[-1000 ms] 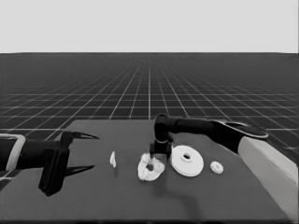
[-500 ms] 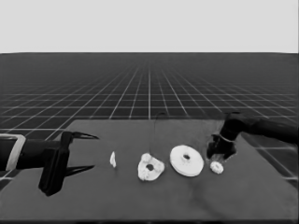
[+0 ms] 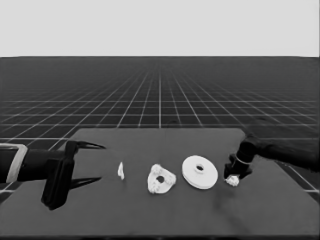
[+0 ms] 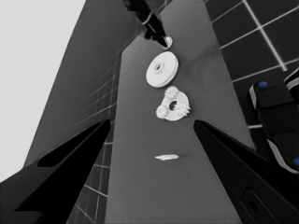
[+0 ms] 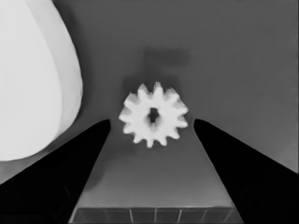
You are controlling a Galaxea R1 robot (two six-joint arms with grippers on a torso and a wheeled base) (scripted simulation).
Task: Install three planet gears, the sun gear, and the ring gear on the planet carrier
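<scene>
— Right gripper (image 5: 152, 123): how is it set?
— Fingers spread wide, straddling 1 loose gear (image 5: 153, 120) flat on the table (image 3: 150, 210), apparently for a grasp.
— Beside it?
— Larger round part (image 3: 199, 172); beyond, smaller round part (image 3: 161, 180) carrying 3 gears. Left gripper (image 3: 95, 162) waits, open.

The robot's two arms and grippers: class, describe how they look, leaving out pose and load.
The left gripper has two long, pointed black fingers on a black wrist block; its arm is black with a pale grey band farther back. The right gripper has matching black wedge fingers on a black arm.
</scene>
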